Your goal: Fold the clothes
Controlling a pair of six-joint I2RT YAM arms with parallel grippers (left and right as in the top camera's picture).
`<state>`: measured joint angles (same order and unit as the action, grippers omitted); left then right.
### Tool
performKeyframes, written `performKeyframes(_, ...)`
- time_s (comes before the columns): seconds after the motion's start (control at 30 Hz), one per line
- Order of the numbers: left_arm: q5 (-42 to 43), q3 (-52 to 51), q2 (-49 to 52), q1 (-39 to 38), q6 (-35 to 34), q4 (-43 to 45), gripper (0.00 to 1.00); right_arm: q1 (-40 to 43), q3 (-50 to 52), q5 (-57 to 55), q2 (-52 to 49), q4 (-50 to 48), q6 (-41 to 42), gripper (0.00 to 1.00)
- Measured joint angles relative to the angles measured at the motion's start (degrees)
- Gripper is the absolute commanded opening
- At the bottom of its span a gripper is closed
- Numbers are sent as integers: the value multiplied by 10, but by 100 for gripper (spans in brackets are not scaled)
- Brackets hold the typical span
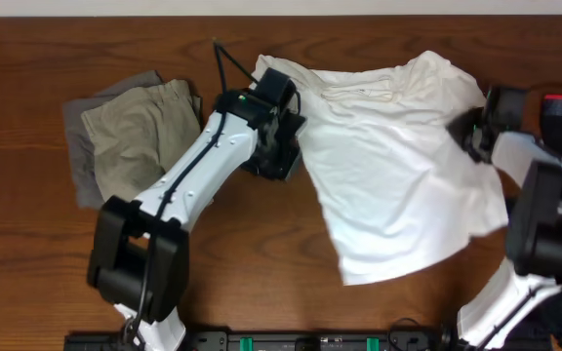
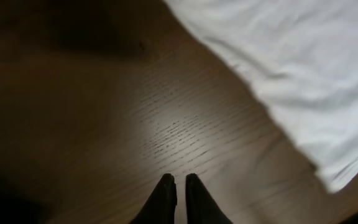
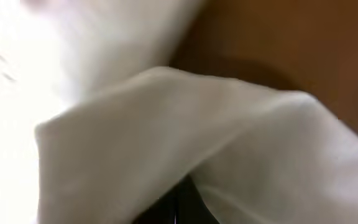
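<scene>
A large white T-shirt [image 1: 398,166] lies spread and rumpled over the table's middle and right. At its left edge is my left gripper [image 1: 279,156]. In the left wrist view that gripper [image 2: 181,179] hangs over bare wood with its fingers almost touching and nothing between them, and the shirt's edge [image 2: 303,68] lies up to the right. My right gripper [image 1: 471,132] sits at the shirt's right sleeve. White fabric [image 3: 166,124] drapes over the right gripper [image 3: 180,190], which is shut on the cloth; its tips are hidden. Khaki shorts [image 1: 135,132] lie at the left on a grey piece [image 1: 78,156].
The wooden table [image 1: 261,253] shows bare below and left of the shirt. The left arm [image 1: 188,180] stretches diagonally from the front edge past the shorts. The right arm's base [image 1: 544,224] stands at the right edge. A black rail [image 1: 291,341] runs along the front.
</scene>
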<state>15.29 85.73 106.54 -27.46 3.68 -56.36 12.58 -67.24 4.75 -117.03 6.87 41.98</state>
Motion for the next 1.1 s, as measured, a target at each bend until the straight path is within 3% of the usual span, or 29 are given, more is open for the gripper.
performKeyframes(0.17,0,1,-25,0,-1,7,41,3,-143,60,-86,44,-48,4)
performKeyframes(0.3,-8,1,-28,1,-2,24,52,3,-251,84,-117,183,-96,36)
performKeyframes(0.43,-37,1,-28,8,-6,45,64,8,-351,99,-116,314,-154,47)
performKeyframes(0.7,-82,2,-28,54,-19,122,67,42,-419,161,-12,498,-269,49)
performKeyframes(0.83,-87,2,-28,88,-60,137,67,10,-429,181,33,597,-341,50)
performKeyframes(0.93,-89,2,-28,111,-89,138,67,-47,-413,195,37,614,-402,49)
performKeyframes(1.03,-93,2,-28,128,-104,137,67,-119,-360,192,33,589,-440,38)
performKeyframes(1.1,-94,2,-28,134,-111,132,67,-170,-307,186,29,542,-452,20)
